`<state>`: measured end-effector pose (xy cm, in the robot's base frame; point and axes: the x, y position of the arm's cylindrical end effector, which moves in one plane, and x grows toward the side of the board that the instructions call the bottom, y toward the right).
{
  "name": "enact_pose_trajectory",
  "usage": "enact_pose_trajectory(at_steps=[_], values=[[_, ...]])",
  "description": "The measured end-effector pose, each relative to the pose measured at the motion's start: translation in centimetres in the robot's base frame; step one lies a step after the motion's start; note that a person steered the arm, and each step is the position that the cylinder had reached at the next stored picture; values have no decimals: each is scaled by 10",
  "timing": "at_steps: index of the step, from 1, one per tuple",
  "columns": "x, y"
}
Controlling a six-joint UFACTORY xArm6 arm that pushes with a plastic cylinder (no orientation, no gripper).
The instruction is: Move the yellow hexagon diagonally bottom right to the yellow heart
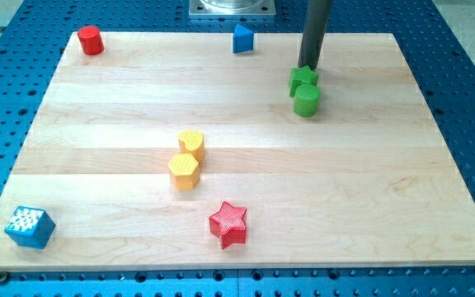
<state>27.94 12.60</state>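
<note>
The yellow hexagon (185,171) lies a little left of the board's middle, touching the yellow heart (191,143), which sits just above it and slightly to the right. My tip (307,67) is far off at the view's upper right, right at the top edge of a green star-shaped block (303,79). A green cylinder (307,101) sits just below that green block, touching it.
A red star (228,223) lies below and right of the hexagon. A red cylinder (91,40) is at the top left corner, a blue triangular block (242,38) at the top middle, a blue cube (30,227) at the bottom left. The wooden board (386,181) rests on a blue perforated table.
</note>
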Motion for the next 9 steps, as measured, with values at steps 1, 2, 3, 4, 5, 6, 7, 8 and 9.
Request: enact_pose_trajectory(at_steps=[1,2,3,4,5,6,7,8,9], values=[[0,0],[0,0],[-16,0],[-1,-2],[10,-23],[-24,-23],[-27,-35],[3,-99],[34,-133]])
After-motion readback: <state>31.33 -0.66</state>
